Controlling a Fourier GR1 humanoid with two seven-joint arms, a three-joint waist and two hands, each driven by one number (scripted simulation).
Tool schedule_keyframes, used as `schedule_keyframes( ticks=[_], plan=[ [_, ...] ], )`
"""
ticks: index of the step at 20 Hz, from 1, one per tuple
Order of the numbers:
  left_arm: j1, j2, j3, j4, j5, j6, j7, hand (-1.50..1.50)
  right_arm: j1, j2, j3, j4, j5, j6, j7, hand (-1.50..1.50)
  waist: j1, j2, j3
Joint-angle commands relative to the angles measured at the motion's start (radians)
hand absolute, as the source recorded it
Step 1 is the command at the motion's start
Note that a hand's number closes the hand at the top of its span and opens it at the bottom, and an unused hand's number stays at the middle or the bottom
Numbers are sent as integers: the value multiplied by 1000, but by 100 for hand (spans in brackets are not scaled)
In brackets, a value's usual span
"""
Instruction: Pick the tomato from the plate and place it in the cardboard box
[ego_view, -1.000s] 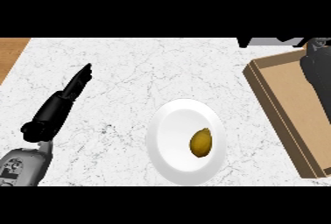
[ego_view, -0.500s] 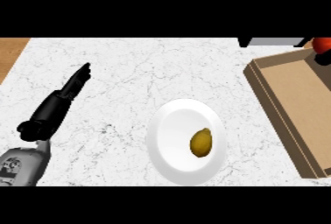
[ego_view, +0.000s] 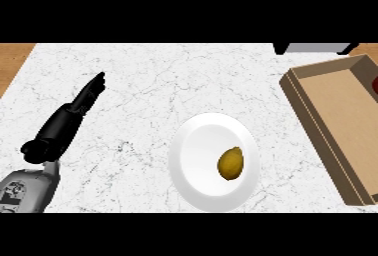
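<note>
A white plate (ego_view: 199, 150) lies on the marble counter, right of the middle. On it rests a yellow-brown oval fruit (ego_view: 231, 163); no tomato shows on the plate. The open cardboard box (ego_view: 317, 130) stands along the right edge. A small dark red sliver (ego_view: 375, 83) shows inside the box at the picture's right border; I cannot tell what it is. My left hand (ego_view: 81, 102) lies at the left with straight fingers pointing away, open and holding nothing, well apart from the plate. My right hand is out of view.
A pale grey object (ego_view: 314, 48) with dark ends sits at the counter's far edge, behind the box. Brown wood (ego_view: 13, 62) borders the counter at the far left. Bare marble (ego_view: 170, 80) stretches between my left hand, the plate and the box.
My right hand, over the box a second ago, rose toward the far right corner with something red beside it and has left the view. The left hand, plate and fruit stayed put.
</note>
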Motion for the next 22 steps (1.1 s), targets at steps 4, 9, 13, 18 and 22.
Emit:
schedule_keyframes(
  ticks=[4,9,13,18,22],
  plan=[
    [-30,-2,28,28,-9,-15,10,0,30,-58,-66,-1,-87,136,-226,-150,-6,-2,0],
    [-12,2,39,21,-10,-6,-6,0,-5,28,-236,-54,-211,-141,-340,-150,-12,-3,3],
    [17,-20,18,36,-26,3,-39,0,-59,88,-466,-37,-405,-280,-344,-150,-17,-1,4],
    [14,17,43,-17,12,-49,4,0,22,60,-613,-15,-520,-312,-381,-150,-6,-3,2],
    [-34,-9,42,19,-9,-35,7,0,127,9,-701,50,-581,-282,-536,-150,-7,3,1]
  ],
)
